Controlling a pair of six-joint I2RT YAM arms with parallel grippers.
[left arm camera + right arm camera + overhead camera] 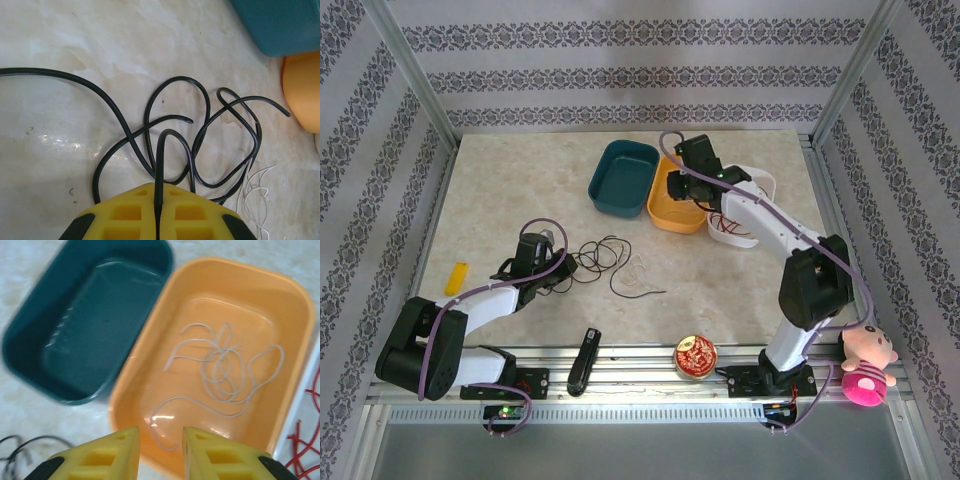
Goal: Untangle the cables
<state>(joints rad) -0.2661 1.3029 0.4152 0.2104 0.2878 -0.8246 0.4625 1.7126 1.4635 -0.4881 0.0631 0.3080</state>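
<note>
Left pincer (pixel 158 195) is clamped shut on a loop of the thin black cable (pixel 177 78). Its tangled coils sprawl ahead of the pincer over the middle of the bench (pixel 500 200), running toward the far right corner, and this arm is nearer. Right pincer (pixel 161 440) hangs open and empty above the orange plastic tub (pixel 145 350), which holds a thin white wire (pixel 222 371).

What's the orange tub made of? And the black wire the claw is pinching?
The orange tub looks like smooth, glossy plastic: light glints off its floor and its corners are rounded. The black wire in the left claw seems coated in slightly shiny rubber or plastic, bending in soft loops; its core cannot be seen.
</note>
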